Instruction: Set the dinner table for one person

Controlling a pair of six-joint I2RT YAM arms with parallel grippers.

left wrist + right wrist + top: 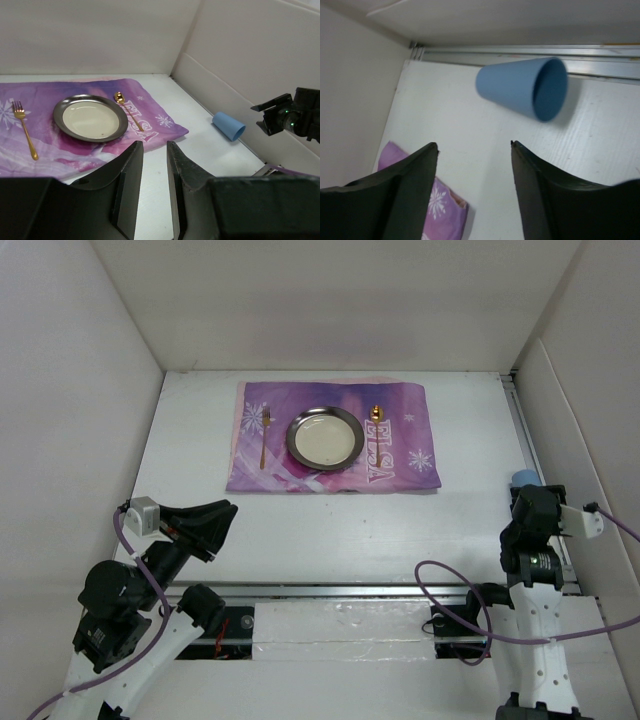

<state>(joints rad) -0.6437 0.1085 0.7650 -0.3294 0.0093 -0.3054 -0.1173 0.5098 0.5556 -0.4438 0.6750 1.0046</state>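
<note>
The dinner table (330, 540) is a white tabletop with a purple placemat (400, 455) at its far middle. On the mat a metal plate (325, 437) sits between a gold fork (264, 435) and a gold spoon (377, 416). A blue cup (522, 87) lies on its side by the right wall (523, 478), its mouth facing right in the right wrist view. My right gripper (474, 145) is open just short of the cup, with nothing between its fingers. My left gripper (154, 145) hovers near the front left (225, 515), its jaws a narrow gap apart and empty.
White walls close in the table on the left, back and right. A metal rail (530, 55) runs along the right edge behind the cup. In the left wrist view the right arm (295, 117) shows beside the cup (229, 125).
</note>
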